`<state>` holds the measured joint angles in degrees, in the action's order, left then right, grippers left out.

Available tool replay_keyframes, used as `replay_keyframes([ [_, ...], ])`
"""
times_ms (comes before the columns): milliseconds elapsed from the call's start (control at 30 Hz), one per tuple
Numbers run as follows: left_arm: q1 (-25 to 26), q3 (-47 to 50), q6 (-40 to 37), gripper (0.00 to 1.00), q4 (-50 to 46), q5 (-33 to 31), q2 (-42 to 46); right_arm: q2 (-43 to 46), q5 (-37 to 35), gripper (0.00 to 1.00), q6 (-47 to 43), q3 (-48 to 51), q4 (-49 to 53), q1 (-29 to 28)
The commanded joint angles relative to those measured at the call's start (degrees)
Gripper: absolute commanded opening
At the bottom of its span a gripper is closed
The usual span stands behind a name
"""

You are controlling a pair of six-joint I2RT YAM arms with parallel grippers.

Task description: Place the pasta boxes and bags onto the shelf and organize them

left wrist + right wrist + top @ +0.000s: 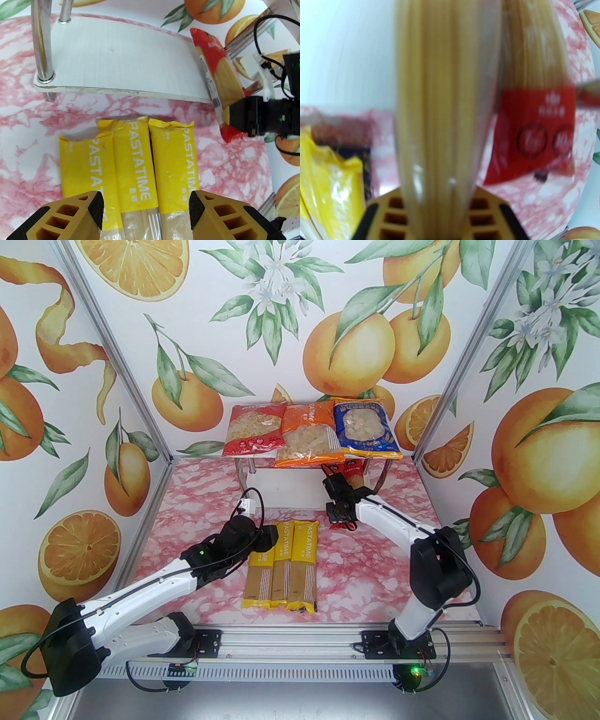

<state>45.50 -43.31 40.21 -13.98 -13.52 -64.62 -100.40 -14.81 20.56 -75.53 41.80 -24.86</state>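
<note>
- Shelf (281, 478): the top board carries three bags side by side, with the red bag (255, 430) at its left end, the orange bag (309, 437) in the middle and the blue bag (366, 427) at its right end.
- Right claw (438, 211): clenched on a red spaghetti pack (218, 77) at the right edge of the shelf's lower board.
- Second red pack (536, 131): just beside the held one, on the side away from the shelf's middle.
- Three yellow packs (281, 563): flat on the table (197, 502) in front of the shelf, touching side by side, with their long axes pointing at it.
- Left claw (146, 211): released, jaws wide apart, over the yellow packs' shelf-side halves. I cannot tell whether it touches them.
</note>
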Motion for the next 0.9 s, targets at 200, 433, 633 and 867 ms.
replay_keyframes([
  [200, -0.58, 0.41, 0.48, 0.67, -2.23, -1.16, 1.24, -3.9, -5.08, 0.0, 1.68, -5.33, -6.23, 2.82],
  [433, -0.54, 0.43, 0.94, 0.72, -4.09, -1.26, 1.6, -7.26, -4.37, 0.05, 2.36, -6.12, -6.66, 4.47],
  [633, -0.58, 0.94, 0.84, 0.78, -6.43, -1.07, 2.42, -9.4, -2.67, 0.32, 3.55, -6.53, -5.94, 4.87],
  [867, -0.65, 2.25, 1.04, 0.84, -7.86, -0.98, 4.14, -10.67, 1.42, 0.55, 4.66, -6.48, -6.38, 5.09],
])
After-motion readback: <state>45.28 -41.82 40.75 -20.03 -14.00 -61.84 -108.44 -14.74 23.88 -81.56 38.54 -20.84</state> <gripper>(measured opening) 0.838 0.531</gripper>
